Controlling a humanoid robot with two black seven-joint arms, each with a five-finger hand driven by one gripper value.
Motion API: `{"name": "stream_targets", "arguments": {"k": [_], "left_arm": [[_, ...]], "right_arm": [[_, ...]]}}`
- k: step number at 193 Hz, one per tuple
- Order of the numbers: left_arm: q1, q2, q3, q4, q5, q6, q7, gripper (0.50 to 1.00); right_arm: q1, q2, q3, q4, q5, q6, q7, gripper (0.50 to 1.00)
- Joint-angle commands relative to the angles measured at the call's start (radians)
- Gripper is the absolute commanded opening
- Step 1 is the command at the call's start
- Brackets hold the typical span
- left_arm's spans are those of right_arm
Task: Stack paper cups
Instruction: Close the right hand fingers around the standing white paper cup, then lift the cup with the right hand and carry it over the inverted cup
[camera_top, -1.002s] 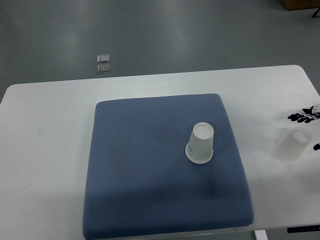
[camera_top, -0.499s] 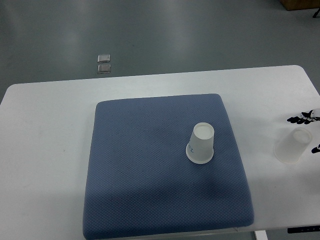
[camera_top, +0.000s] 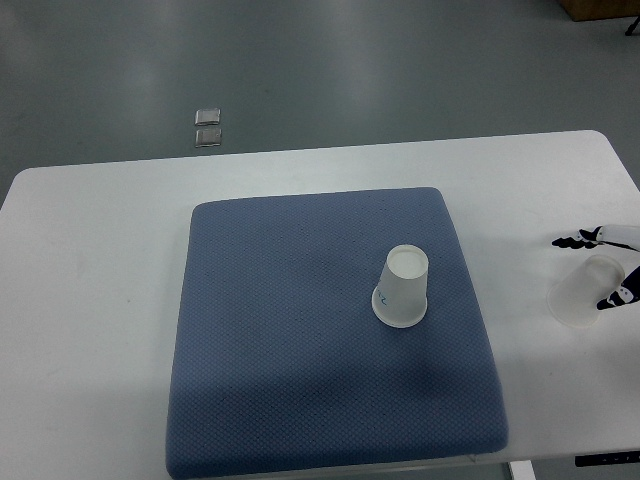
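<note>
A white paper cup (camera_top: 402, 287) stands upside down on the blue mat (camera_top: 300, 350), right of its middle. A second, translucent-looking cup (camera_top: 585, 290) stands upside down on the white table (camera_top: 90, 300) near the right edge. My right hand (camera_top: 605, 268) comes in from the right edge, fingers spread around this cup: black fingertips (camera_top: 572, 240) show just above it and one (camera_top: 612, 298) at its right side. It does not grip the cup. The left arm is out of view.
Two small square floor fittings (camera_top: 208, 128) lie on the grey floor beyond the table's far edge. A brown box corner (camera_top: 600, 8) shows at the top right.
My right hand has moved left and slightly down, so its fingers now bracket the right cup. Both cups have stayed in place.
</note>
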Motion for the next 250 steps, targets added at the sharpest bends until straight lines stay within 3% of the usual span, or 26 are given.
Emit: {"name": "stream_targets", "arguments": {"k": [1, 12, 36, 50, 75, 115, 161, 177, 203, 250], "left_arm": [[0.000, 0.000, 0.000, 0.000, 0.000, 0.000, 0.000, 1.000], [0.000, 0.000, 0.000, 0.000, 0.000, 0.000, 0.000, 1.000], [0.000, 0.000, 0.000, 0.000, 0.000, 0.000, 0.000, 1.000], [0.000, 0.000, 0.000, 0.000, 0.000, 0.000, 0.000, 1.000], [0.000, 0.000, 0.000, 0.000, 0.000, 0.000, 0.000, 1.000], [0.000, 0.000, 0.000, 0.000, 0.000, 0.000, 0.000, 1.000], [0.000, 0.000, 0.000, 0.000, 0.000, 0.000, 0.000, 1.000], [0.000, 0.000, 0.000, 0.000, 0.000, 0.000, 0.000, 1.000], [0.000, 0.000, 0.000, 0.000, 0.000, 0.000, 0.000, 1.000], [0.000, 0.000, 0.000, 0.000, 0.000, 0.000, 0.000, 1.000]], "right_arm": [[-0.005, 0.002, 0.001, 0.000, 0.000, -0.006, 0.000, 0.905], [-0.005, 0.002, 0.001, 0.000, 0.000, -0.006, 0.000, 0.897], [-0.005, 0.002, 0.001, 0.000, -0.017, -0.006, 0.000, 0.811], [-0.005, 0.000, 0.001, 0.000, -0.034, -0.009, 0.000, 0.709], [-0.005, 0.000, 0.001, 0.000, -0.046, -0.009, 0.000, 0.662], [-0.005, -0.004, 0.001, 0.000, -0.053, -0.009, 0.000, 0.621], [0.010, -0.015, 0.008, 0.007, -0.048, 0.005, 0.000, 0.623], [0.044, -0.052, 0.017, 0.046, -0.040, 0.027, 0.000, 0.627], [0.130, -0.115, 0.019, 0.134, -0.031, 0.126, 0.000, 0.633], [0.239, -0.156, 0.080, 0.288, 0.010, 0.198, 0.000, 0.629]]}}
